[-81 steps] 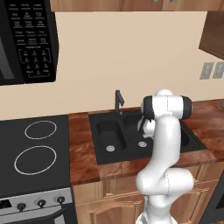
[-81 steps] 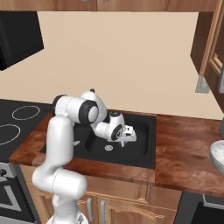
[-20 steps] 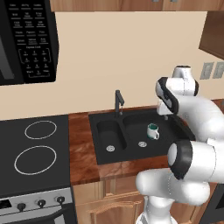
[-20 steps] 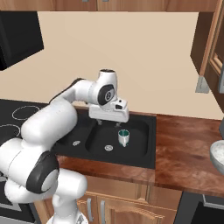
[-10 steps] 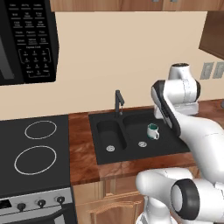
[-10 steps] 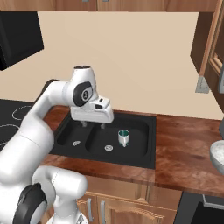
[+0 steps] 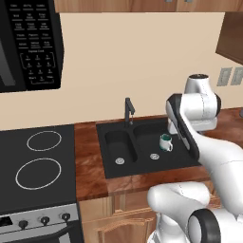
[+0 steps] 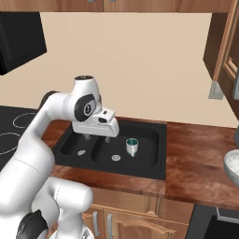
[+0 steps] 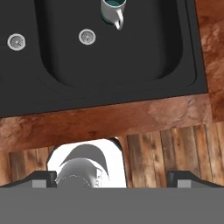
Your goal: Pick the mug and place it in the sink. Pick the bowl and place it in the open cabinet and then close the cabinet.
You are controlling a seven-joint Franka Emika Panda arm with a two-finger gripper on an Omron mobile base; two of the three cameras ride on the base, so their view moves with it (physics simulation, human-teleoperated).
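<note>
mug (image 8: 132,146): upright in right basin of sink (image 8: 154,163), at 2 o'clock of its drain
gripper (image 8: 96,137): released, empty, in front of the sink
bowl (image 8: 232,167): on counter, 3 o'clock edge

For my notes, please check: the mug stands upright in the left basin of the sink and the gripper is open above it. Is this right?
Two points are wrong: the mug stands in the right basin of the sink, beside its drain, as the right base view shows, and the gripper is in front of the sink, not above the mug. The rest holds: it is upright, and the gripper is open.

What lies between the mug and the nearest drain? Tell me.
Nothing: in the hand view, bare black sink floor separates the mug from the drain.
</note>
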